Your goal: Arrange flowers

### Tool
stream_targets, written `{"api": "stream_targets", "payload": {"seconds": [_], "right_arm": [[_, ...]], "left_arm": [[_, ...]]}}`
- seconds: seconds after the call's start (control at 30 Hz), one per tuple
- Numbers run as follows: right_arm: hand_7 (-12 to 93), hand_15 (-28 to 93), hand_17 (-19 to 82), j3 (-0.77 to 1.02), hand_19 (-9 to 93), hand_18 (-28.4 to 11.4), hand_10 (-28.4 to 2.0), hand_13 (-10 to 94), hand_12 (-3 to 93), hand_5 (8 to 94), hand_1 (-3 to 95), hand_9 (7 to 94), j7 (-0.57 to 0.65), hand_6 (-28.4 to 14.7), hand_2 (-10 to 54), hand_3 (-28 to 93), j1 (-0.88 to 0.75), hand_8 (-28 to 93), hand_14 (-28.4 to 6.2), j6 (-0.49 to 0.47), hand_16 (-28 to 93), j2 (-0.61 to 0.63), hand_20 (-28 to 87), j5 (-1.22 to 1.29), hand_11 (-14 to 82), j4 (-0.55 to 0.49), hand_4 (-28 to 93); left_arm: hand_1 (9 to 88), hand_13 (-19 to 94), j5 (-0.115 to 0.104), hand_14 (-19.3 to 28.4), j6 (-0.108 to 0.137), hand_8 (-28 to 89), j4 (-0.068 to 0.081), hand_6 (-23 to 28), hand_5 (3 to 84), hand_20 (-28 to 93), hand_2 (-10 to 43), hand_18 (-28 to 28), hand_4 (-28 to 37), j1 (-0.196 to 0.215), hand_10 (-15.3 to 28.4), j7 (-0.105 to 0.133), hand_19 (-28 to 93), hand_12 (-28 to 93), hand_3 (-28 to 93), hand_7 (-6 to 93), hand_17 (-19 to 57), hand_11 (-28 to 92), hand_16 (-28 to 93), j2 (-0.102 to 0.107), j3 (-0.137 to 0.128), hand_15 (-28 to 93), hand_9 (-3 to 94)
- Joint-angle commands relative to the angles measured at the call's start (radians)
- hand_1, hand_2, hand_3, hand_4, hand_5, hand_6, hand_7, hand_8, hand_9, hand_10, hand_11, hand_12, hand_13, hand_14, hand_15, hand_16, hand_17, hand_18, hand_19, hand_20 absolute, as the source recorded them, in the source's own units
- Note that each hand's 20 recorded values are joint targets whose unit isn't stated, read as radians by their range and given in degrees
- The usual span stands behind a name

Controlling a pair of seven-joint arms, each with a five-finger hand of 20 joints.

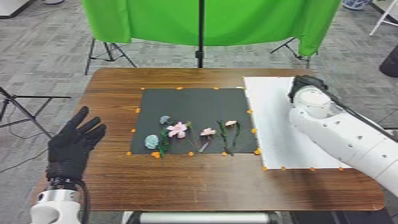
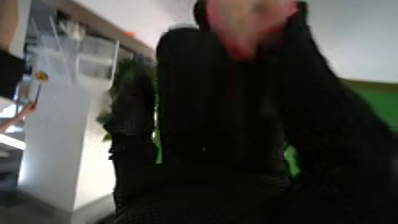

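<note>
My right hand [image 1: 305, 82] is over the far part of the white sheet [image 1: 275, 125]. In the right wrist view, that hand [image 2: 218, 110] pinches a blurred pink-and-red flower [image 2: 249, 25] at its fingertips. Several flowers lie on the dark mat [image 1: 191, 102] along its near half: a pale blue one [image 1: 151, 142], a small blue one [image 1: 164, 119], a large pink one [image 1: 178, 130], a smaller pink one [image 1: 208, 132] and a peach one [image 1: 231, 123] with a green stem. Left of the mat my left hand [image 1: 73, 145] is open, fingers straight and holding nothing.
Orange tape pieces line the edges of mat and sheet on the brown table [image 1: 178, 185]. Behind the table hangs a green cloth [image 1: 160, 22] on a black stand [image 1: 200, 52]. Another black stand [image 1: 31, 115] stands beyond the table's left side.
</note>
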Motion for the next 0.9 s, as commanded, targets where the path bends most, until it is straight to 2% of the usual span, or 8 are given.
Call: {"api": "stream_targets", "payload": {"seconds": [0.03, 0.23, 0.47, 0.6, 0.63, 0.73, 0.83, 0.9], "right_arm": [[24, 63, 32, -0.048, 88, -16.1, -2.1, 76, 35.4, 84.4, 62.6, 93.3, -0.016, 5.0, -9.5, 60, -0.056, -1, 0.7, 0.116, 29, 0.040, 45, -0.067, 11.2, -0.011, -28], [23, 63, 34, -0.078, 88, -17.0, -2.3, 77, 35.5, 85.8, 61.5, 93.7, -0.021, 4.1, -9.5, 64, -0.035, 0, 0.5, 0.243, 30, 0.061, 45, -0.091, 12.7, -0.040, -28], [22, 63, 34, -0.061, 88, -17.6, -2.7, 77, 35.8, 86.4, 60.3, 93.7, -0.034, 3.5, -9.5, 67, -0.036, 1, 0.3, 0.337, 31, 0.106, 45, -0.124, 13.4, -0.178, -28], [22, 63, 34, -0.019, 89, -18.0, -2.8, 77, 35.6, 86.9, 59.8, 93.7, -0.048, 2.9, -9.5, 68, -0.103, 1, 0.2, 0.314, 31, 0.158, 45, -0.152, 13.9, -0.331, -28], [21, 63, 34, 0.016, 89, -18.2, -2.8, 77, 35.6, 86.9, 59.7, 93.7, -0.062, 2.8, -9.5, 68, -0.147, 2, 0.2, 0.293, 31, 0.168, 45, -0.155, 13.9, -0.379, -28], [21, 63, 34, 0.102, 89, -18.5, -2.9, 77, 35.6, 87.0, 59.3, 93.7, -0.065, 2.8, -9.5, 69, -0.278, 2, 0.1, 0.269, 32, 0.179, 45, -0.180, 14.0, -0.509, -28], [21, 63, 34, 0.132, 89, -18.7, -3.1, 77, 35.6, 86.7, 58.8, 93.7, -0.090, 2.6, -9.5, 70, -0.364, 2, -0.3, 0.244, 32, 0.144, 45, -0.226, 13.9, -0.574, -28], [21, 64, 34, 0.125, 89, -18.7, -3.1, 77, 35.9, 86.6, 58.5, 93.7, -0.094, 2.5, -9.5, 70, -0.394, 2, -0.6, 0.246, 32, 0.129, 45, -0.246, 13.6, -0.600, -28]], "left_arm": [[21.4, 20, 0.009, 27.1, -0.014, -8, 0.008, 7.7, 35.7, 0, 7.0, 28.4, -28.3, 0.009, 19.6, -0.015, 58, 10, 80, 7.1, -8.6, 23, -11, -0.012, 0.006, 55, 31.8], [21.5, 20, 0.011, 27.1, -0.013, -8, 0.004, 7.7, 35.7, 0, 7.1, 28.4, -28.3, 0.017, 19.6, -0.020, 58, 10, 80, 7.1, -8.6, 23, -11, -0.015, -0.002, 55, 31.8], [21.4, 20, 0.012, 27.2, -0.011, -8, -0.001, 7.8, 35.9, 0, 7.1, 28.4, -28.3, 0.027, 19.6, -0.022, 58, 10, 80, 7.1, -8.6, 23, -11, -0.019, -0.012, 55, 31.8], [21.4, 20, 0.014, 27.1, -0.017, -8, -0.002, 7.8, 35.8, 0, 7.1, 28.4, -28.3, 0.028, 19.6, -0.020, 58, 10, 80, 7.0, -8.6, 23, -11, -0.020, -0.014, 55, 31.8], [21.4, 20, 0.017, 27.1, -0.018, -8, -0.003, 7.8, 35.8, 0, 7.1, 28.4, -28.3, 0.028, 19.6, -0.026, 58, 10, 80, 7.0, -8.6, 23, -11, -0.021, -0.017, 55, 31.8], [21.4, 20, 0.013, 27.1, -0.015, -8, -0.004, 7.7, 35.8, 0, 7.1, 28.4, -28.3, 0.034, 19.6, -0.017, 58, 10, 80, 7.0, -8.6, 23, -11, -0.016, -0.016, 55, 31.8], [21.5, 20, 0.009, 27.2, -0.010, -8, -0.007, 7.7, 35.8, 0, 7.1, 28.4, -28.3, 0.054, 19.6, -0.006, 58, 10, 80, 7.0, -8.5, 23, -11, -0.015, -0.022, 55, 31.8], [21.5, 20, 0.002, 27.2, -0.009, -8, -0.003, 7.7, 35.8, 0, 7.1, 28.4, -28.3, 0.051, 19.6, 0.001, 58, 10, 80, 7.0, -8.6, 23, -11, -0.016, -0.017, 55, 31.8]]}}
